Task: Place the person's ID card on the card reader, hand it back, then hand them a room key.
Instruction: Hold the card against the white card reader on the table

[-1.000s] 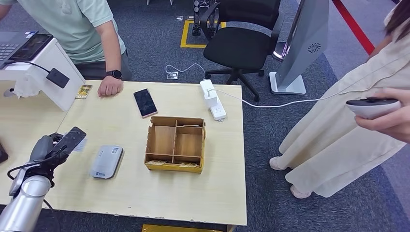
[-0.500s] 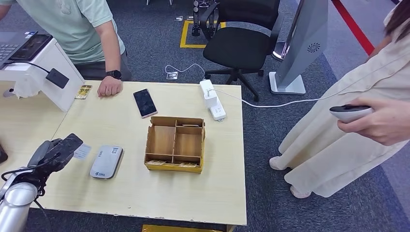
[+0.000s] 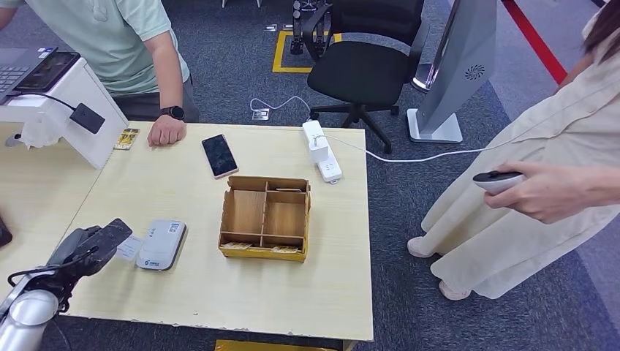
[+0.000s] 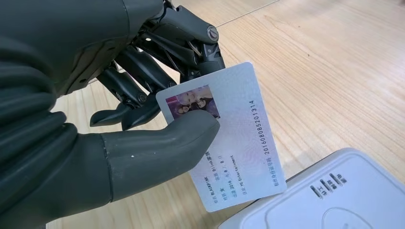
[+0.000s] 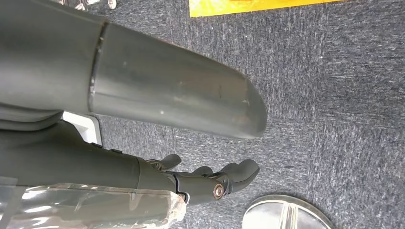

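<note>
Grey carpet (image 3: 439, 241) surrounds the pale wooden table (image 3: 219, 292) I am working at, with a black office chair (image 3: 362, 69) beyond its far edge. One person in a green shirt (image 3: 117, 36) leans on the far side with a loose fist on the top; another in a beige garment (image 3: 526, 190) stands off to the right holding a small dark-and-white device. Mid-table I see an open wooden box (image 3: 265, 217) with compartments, a white power strip (image 3: 322, 152) behind it and a phone (image 3: 219, 155) lying face up. My left hand (image 3: 91, 247) sits low just left of the card reader (image 3: 161, 244), thumb and fingers pinching the ID card (image 4: 224, 138), whose lower corner overlaps the reader's edge. My right hand (image 5: 210, 179) hangs over the carpet, fingers open and holding nothing.
</note>
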Motion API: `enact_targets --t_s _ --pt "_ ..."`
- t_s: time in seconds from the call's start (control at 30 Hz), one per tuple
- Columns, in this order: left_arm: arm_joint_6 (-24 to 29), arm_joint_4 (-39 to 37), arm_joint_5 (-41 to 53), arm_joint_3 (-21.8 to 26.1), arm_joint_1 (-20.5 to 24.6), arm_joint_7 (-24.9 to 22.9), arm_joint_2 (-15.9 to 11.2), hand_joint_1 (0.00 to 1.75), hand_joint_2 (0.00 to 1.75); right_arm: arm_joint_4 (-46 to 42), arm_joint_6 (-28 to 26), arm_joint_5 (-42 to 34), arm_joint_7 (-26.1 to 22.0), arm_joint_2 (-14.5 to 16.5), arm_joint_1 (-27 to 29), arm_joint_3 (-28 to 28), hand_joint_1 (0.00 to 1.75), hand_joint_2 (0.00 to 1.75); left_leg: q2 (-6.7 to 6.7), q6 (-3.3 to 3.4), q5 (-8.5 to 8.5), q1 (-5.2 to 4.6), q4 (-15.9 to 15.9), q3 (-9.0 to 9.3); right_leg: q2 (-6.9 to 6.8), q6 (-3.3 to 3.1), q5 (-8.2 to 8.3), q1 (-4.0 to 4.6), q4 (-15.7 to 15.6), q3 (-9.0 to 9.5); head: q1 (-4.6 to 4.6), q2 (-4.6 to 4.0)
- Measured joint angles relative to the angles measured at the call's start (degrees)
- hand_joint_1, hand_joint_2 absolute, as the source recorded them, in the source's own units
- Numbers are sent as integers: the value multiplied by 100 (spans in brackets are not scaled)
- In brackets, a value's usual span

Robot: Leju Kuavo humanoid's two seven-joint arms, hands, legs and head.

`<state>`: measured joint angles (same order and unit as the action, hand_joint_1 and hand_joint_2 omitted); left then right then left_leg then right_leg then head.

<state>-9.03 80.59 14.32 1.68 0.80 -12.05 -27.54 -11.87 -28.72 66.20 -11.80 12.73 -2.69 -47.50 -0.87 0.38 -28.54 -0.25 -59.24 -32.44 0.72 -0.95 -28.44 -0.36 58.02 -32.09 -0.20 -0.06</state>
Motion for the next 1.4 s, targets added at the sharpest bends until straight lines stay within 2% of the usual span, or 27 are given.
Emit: enact_targets --t_s 0.33,0.93,1.1,1.4 --pt "-6 -1 53 -28 -11 -76 15 175 175 0 5 9 0 0 -1 0 0 0 0 0 0 0 0 0 0 0 0 0 0 1 -1 1" --pt "93 -315 274 -178 -19 -71 400 175 175 2 33 136 0 1 -27 54 0 0 -2 0 0 -1 0 1 -3 0 0 0 -1 0 5 0" --pt "168 -296 367 -186 154 -17 387 175 175 2 35 125 0 -1 -31 58 0 0 -2 -1 1 0 0 2 -3 -1 1 0 0 0 4 1" --pt "761 -162 813 -198 572 137 461 175 175 2 -6 72 80 37 -36 57 0 0 0 -1 1 -1 -1 1 2 0 1 0 0 1 4 0"
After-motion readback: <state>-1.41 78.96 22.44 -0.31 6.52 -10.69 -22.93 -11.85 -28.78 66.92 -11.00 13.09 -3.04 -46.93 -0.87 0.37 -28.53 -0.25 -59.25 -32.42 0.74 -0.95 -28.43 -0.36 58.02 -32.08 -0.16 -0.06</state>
